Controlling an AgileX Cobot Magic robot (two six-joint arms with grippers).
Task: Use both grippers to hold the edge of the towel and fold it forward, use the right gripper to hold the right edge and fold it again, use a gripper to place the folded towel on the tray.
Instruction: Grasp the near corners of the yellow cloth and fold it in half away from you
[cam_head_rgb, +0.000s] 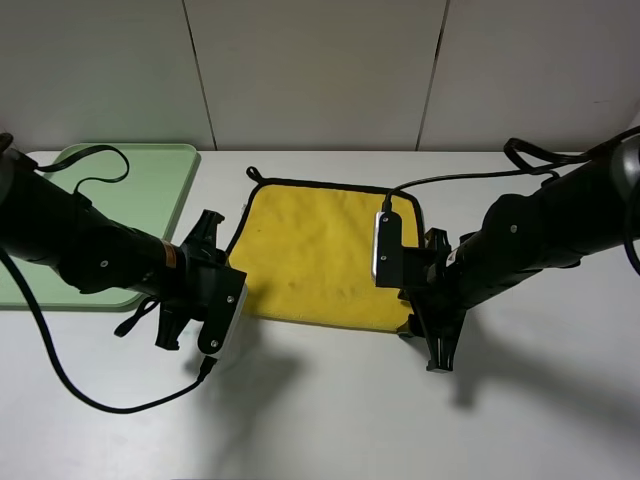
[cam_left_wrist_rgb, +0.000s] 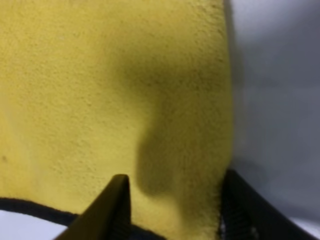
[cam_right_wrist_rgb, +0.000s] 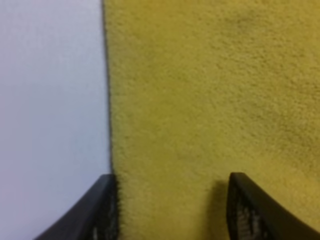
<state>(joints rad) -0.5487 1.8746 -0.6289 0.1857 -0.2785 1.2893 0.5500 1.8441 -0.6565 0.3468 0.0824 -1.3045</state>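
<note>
**Hand state.** The left hand (cam_left_wrist_rgb: 175, 200) has its jaws apart and clamps nothing. Yellow cloth lies between them, puckered into a low ridge. The right hand (cam_right_wrist_rgb: 172, 197) also has its jaws apart, straddling flat cloth just inside the side border.

**Position.** Take 12 o'clock as the far wall in the high view. The left hand is at the 7 o'clock corner of the towel (cam_head_rgb: 320, 255) and the right hand at its 5 o'clock corner. The towel lies flat and folded once at the middle of the table (cam_head_rgb: 330, 430).

**Step in hand (judged).** Neatening the crease, after the forward fold.

1. Close each hand on cloth and the edge of the towel (cam_left_wrist_rgb: 35, 211) together. A bite on plush pile alone is likely to slip.
2. Close both hands at the same moment and pinch level, so the near crease is pressed evenly.
3. Then carry the right edge toward 9 o'clock and lay corner on corner.

**Arm pose.** The left arm enters from 9 o'clock and the right from 3 o'clock. Both slope down toward the table, with the wrists turned so the hands point down at the cloth.

**Surroundings.** The tray (cam_head_rgb: 150, 200) lies at 10 o'clock of the towel, near it but apart. The left arm passes over the tray's near part.
</note>
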